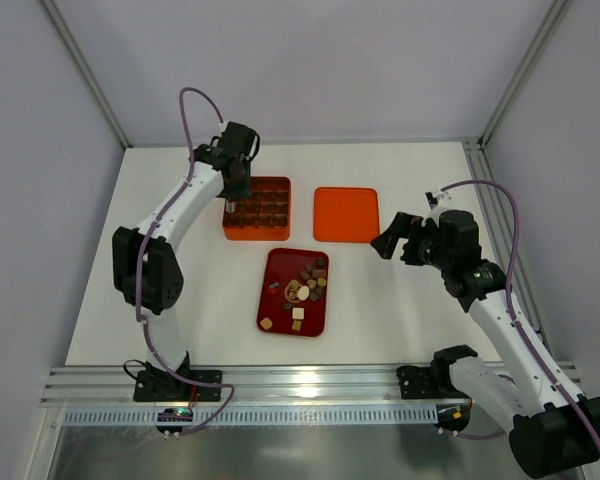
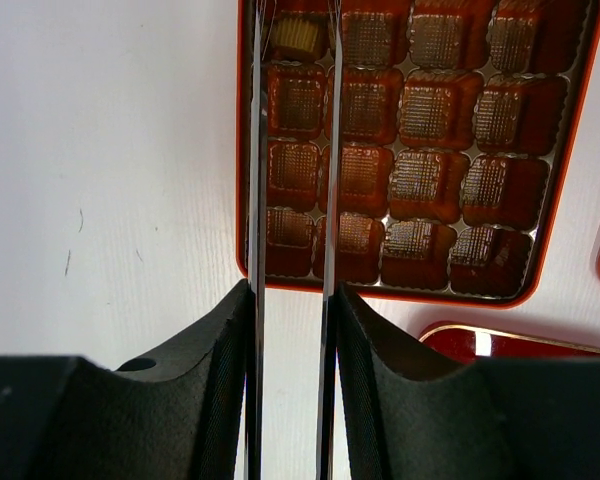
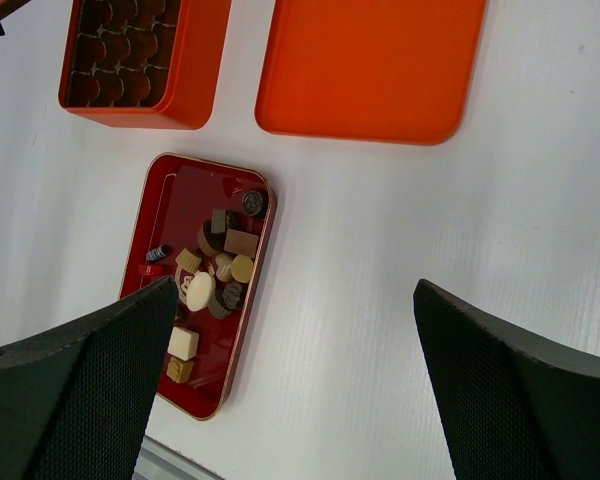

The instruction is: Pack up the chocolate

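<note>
- Chocolate (image 3: pixel 220 275) lies in the red tray (image 1: pixel 278 268); one tan piece (image 2: pixel 298 35) sits in the orange box's (image 1: pixel 270 235) corner cell.
- Left end effector (image 1: pixel 234 205) straddles it, slightly released.
- Right end effector (image 3: pixel 295 290) gapes empty.

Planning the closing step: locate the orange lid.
In the top view, the orange lid lies flat right of the orange cell box, beyond the dark red tray.

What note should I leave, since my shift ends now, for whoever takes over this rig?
Left claw: over the orange box, blades flanking one tan piece in a left-column cell; grip unclear.
Right claw: open, empty, right of the red tray.
Done: at most that piece; other visible cells look empty.
Left: the remaining chocolate pieces heaped in the tray.
</note>
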Tool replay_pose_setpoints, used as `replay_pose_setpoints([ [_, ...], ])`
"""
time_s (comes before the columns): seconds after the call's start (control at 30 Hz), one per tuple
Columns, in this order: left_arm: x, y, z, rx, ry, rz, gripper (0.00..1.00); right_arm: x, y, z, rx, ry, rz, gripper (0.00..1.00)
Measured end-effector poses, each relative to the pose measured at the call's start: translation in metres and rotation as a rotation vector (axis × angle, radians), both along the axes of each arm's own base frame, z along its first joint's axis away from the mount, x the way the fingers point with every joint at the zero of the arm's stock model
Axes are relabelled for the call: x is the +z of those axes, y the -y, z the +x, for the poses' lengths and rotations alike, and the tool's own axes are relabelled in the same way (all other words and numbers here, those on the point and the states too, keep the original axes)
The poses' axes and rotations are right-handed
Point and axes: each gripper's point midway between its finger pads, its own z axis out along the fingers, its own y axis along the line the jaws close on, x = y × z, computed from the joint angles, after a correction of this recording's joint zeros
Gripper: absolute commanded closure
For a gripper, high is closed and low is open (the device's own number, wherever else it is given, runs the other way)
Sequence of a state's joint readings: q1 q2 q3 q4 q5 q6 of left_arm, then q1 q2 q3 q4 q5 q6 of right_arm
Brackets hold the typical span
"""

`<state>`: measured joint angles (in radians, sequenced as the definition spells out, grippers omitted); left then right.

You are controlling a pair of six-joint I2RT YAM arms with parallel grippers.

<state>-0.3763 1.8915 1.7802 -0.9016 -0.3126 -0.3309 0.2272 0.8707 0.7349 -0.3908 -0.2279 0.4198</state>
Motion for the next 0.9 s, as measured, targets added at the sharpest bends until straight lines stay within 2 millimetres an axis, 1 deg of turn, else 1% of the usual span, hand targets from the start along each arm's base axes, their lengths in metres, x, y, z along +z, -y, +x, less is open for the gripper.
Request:
replay_pose_setpoints([
  [0.1,0.005,0.002,-0.004,-0.007,0.001,-0.007,0.63,0.000,0.000,0.000,0.001,0.000,0.000,0.00],
  [0.2,0.022,0.007,-0.013,-0.027,0.026,-0.019,0.63,0.000,-0.001,0.000,0.004,0.000,0.000,0.00],
  [0.27,0.035,0.015,-0.023,-0.051,0.052,-0.028,0.63,0.000,-0.002,-0.001,0.006,0.000,0.001,0.00],
  [0.37,0.050,0.034,-0.051,-0.114,0.077,-0.043,0.63,0.000,-0.002,-0.001,0.007,0.000,0.001,0.00],
  [0.43,0.057,0.048,-0.070,-0.156,0.087,-0.059,0.63,0.000,-0.002,-0.001,0.007,0.000,0.000,0.00],
  [0.53,0.055,0.067,-0.100,-0.215,0.073,-0.073,0.63,0.000,-0.002,-0.001,0.006,-0.002,-0.001,0.00],
  [0.63,0.043,0.079,-0.132,-0.263,0.034,-0.076,0.63,-0.001,-0.001,-0.002,0.003,-0.005,-0.005,0.00],
  [0.8,0.027,0.090,-0.181,-0.321,-0.023,-0.093,0.63,0.003,0.000,-0.004,0.001,0.006,-0.004,0.00],
  [0.9,0.027,0.093,-0.205,-0.345,-0.030,-0.116,0.62,0.004,0.000,-0.005,-0.001,0.009,-0.004,0.00],
])
